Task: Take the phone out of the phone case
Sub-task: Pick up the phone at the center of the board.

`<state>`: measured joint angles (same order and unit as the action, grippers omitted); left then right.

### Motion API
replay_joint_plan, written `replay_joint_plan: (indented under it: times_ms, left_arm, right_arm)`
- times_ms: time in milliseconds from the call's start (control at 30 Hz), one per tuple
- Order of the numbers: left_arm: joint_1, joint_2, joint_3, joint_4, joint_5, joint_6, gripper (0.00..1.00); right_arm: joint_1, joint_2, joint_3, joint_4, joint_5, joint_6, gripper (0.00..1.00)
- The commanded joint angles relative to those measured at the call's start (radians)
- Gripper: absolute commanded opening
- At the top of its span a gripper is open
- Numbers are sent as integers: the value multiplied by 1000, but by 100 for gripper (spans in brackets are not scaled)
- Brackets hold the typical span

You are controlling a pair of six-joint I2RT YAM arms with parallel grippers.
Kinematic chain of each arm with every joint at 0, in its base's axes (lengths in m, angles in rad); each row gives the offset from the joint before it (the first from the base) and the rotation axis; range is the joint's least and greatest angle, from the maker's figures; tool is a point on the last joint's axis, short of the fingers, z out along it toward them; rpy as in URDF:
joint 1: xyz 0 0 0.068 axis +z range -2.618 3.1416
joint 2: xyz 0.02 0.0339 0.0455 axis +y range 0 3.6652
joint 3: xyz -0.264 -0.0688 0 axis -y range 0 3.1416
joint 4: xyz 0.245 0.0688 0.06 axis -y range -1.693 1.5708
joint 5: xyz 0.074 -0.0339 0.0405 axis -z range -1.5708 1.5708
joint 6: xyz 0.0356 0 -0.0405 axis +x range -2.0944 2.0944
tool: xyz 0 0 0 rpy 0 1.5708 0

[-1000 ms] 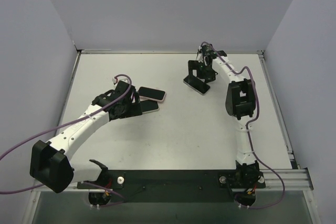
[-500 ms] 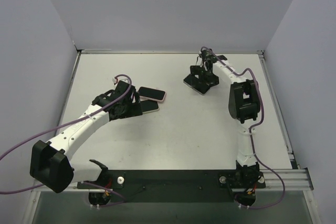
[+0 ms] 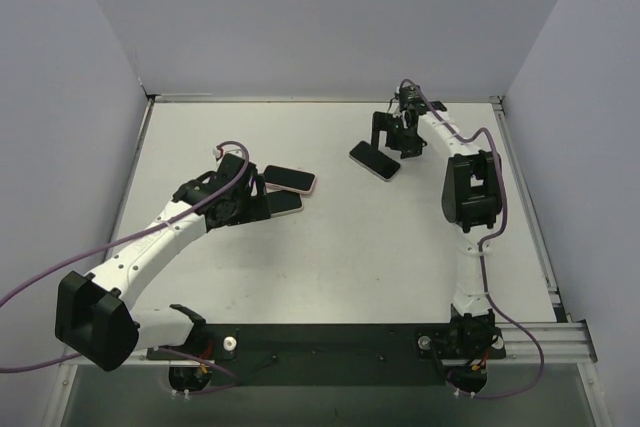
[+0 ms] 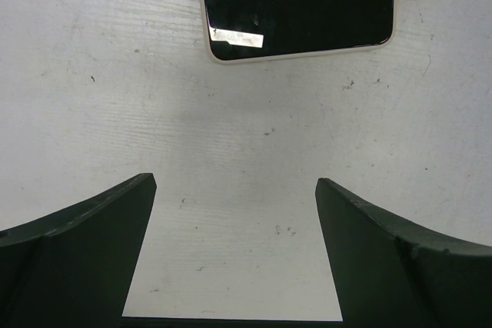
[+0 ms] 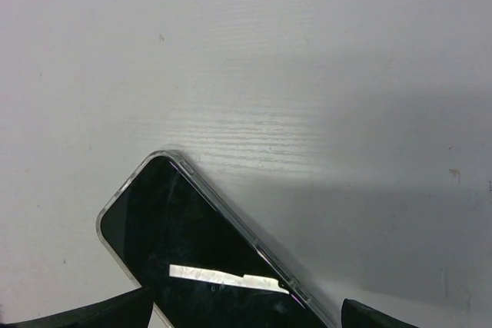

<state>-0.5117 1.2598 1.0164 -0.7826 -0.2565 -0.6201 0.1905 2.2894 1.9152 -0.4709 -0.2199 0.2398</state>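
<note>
Count three phones lying flat on the table (image 3: 350,247). Find a clear-cased phone (image 5: 204,255) far right, screen up, directly under the right gripper (image 3: 396,139); read that gripper as spread wide, holding nothing, hovering just above the phone's end without touching. Find a cream-cased phone (image 4: 300,9) and a pink-cased phone (image 3: 290,179) side by side at centre-left, corners touching or overlapping, cannot tell which. Read the left gripper (image 4: 234,186) as spread wide too, empty, well above bare table just short of the cream-cased phone. Judge the step as approach: nothing separated yet, all three phones apparently seated in their cases. Cannot settle on one target from the task line; guess the clear-cased one, given the right arm's position. Flag risks: pinching case and phone together across the width and lifting both as one; skating the whole slab across the smooth table when prying at a lip with nothing pinning it down; slipping off the thin, glossy clear rim; pressing fingertips hard into the screen glass. Flag also the left pair: nudging the cream-cased phone into the pink-cased one while closing in from the near side. Expect a snug case, so probably need one gripper pinning and the other peeling a corner.
</note>
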Motion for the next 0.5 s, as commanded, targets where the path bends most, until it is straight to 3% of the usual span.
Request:
replay_joint_plan:
  times_ms: [0,467]
  left_arm:
    - [-2,-17,41,3,5,-12,97]
    - [-2,-16,14,39,43,-32,97]
  right_arm:
    - [24,1,-36,-18,-62,6,100]
    - [132,-65,-199,-63,126,-100,100]
